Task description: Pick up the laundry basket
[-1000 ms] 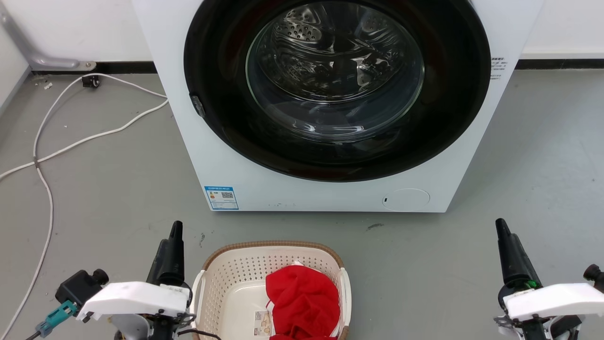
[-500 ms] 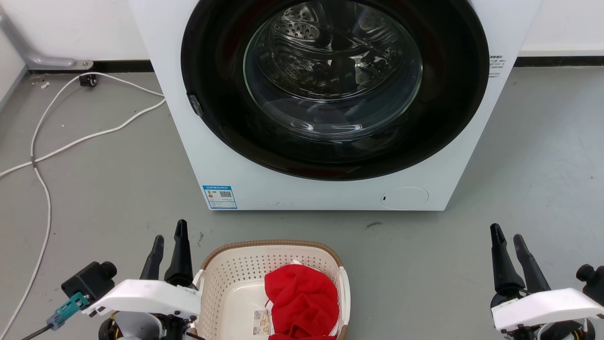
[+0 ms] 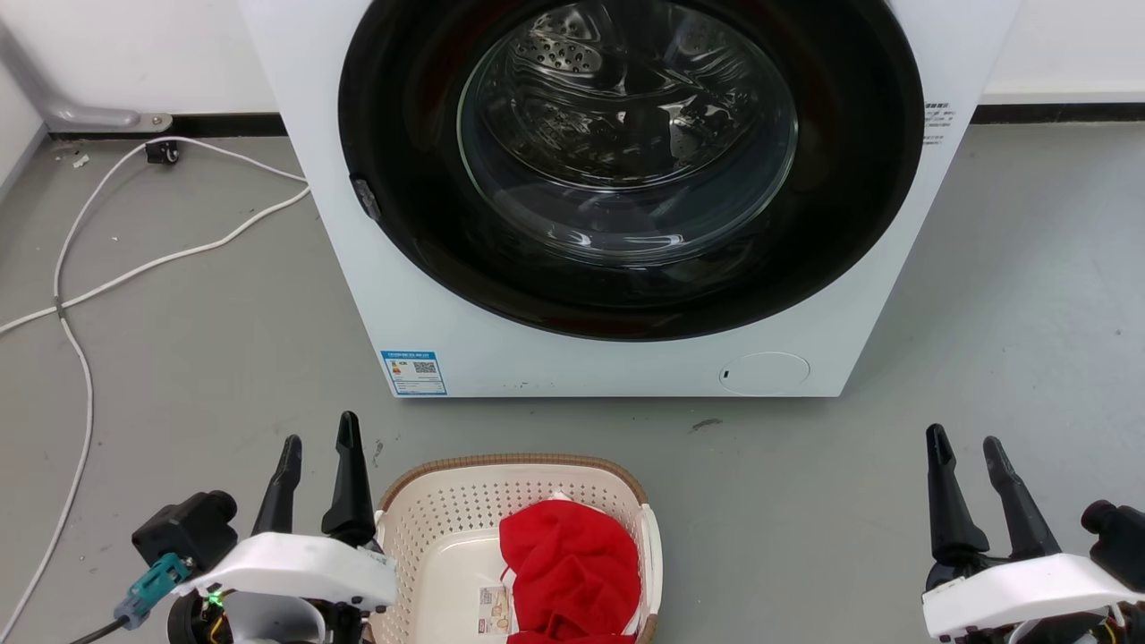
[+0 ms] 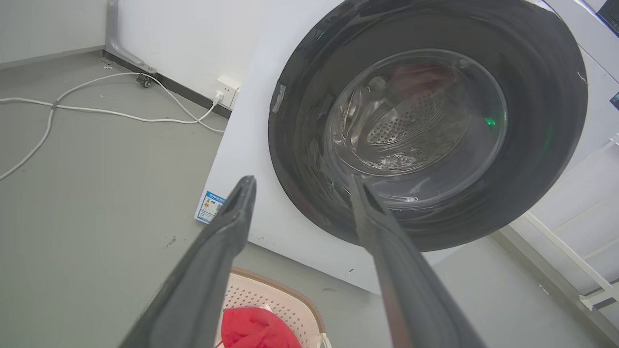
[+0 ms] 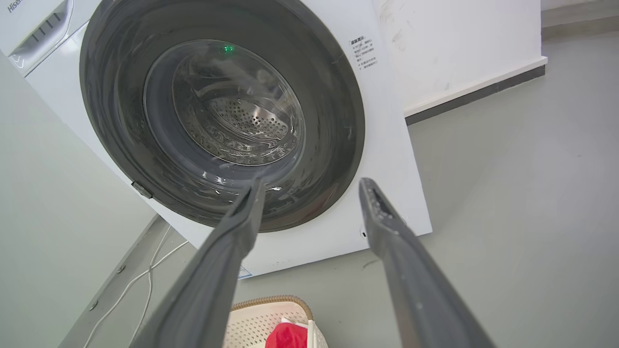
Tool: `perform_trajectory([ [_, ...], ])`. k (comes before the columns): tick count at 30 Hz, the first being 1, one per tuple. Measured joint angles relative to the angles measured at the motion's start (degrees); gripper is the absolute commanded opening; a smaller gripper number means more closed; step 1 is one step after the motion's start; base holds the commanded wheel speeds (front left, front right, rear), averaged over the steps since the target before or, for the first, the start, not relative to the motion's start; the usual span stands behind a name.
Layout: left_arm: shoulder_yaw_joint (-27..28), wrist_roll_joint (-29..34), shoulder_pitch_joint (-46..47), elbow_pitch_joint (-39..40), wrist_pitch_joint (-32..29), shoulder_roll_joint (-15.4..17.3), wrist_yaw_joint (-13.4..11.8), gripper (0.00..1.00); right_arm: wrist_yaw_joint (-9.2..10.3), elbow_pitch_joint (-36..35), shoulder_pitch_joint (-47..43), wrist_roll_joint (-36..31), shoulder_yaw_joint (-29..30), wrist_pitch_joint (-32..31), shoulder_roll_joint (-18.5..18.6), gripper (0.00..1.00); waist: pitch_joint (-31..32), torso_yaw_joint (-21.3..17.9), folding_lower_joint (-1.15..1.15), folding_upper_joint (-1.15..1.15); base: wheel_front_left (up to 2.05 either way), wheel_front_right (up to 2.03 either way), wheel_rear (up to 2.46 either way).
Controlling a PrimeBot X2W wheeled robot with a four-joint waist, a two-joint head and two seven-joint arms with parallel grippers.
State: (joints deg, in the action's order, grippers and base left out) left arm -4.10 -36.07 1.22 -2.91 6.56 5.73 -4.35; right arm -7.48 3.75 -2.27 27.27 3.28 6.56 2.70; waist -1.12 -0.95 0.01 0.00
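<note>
A white cable [image 3: 80, 295] loops over the grey floor [image 3: 206, 358] at the far left, running back to the wall. Next comes the left gripper [image 3: 318, 431], its two dark fingers spread apart and holding nothing, hanging just beside the left rim of the laundry basket [image 3: 447, 514] without touching it. The basket sits on the floor at the bottom centre of the head view, directly in front of the washing machine [image 3: 581, 367] and a little apart from it. It is cream-white perforated plastic with rounded corners, a brown woven-look rim and white side handles. A crumpled red cloth [image 3: 568, 563] fills its right half, and a small sticker [image 3: 496, 611] lies on its bottom just beside the cloth. Behind it, the machine's large dark round door [image 3: 626, 295] is shut, with a blue label [image 3: 413, 373] at its lower left. Far right, well apart from the basket, the right gripper [image 3: 963, 436] hangs over bare floor, fingers likewise parted and empty.
</note>
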Motion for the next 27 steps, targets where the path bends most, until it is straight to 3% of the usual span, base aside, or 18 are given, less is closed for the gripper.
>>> perform_trajectory([
  [27, -0.93, 16.02, -2.19, 3.59, 3.97, -0.03, -1.22, 1.0, -0.01, -3.68, -1.91, -16.92, -0.76, 3.96, 0.02, 1.0, -0.22, -0.39, -0.01, 0.0, 0.0, 0.0, 0.0],
])
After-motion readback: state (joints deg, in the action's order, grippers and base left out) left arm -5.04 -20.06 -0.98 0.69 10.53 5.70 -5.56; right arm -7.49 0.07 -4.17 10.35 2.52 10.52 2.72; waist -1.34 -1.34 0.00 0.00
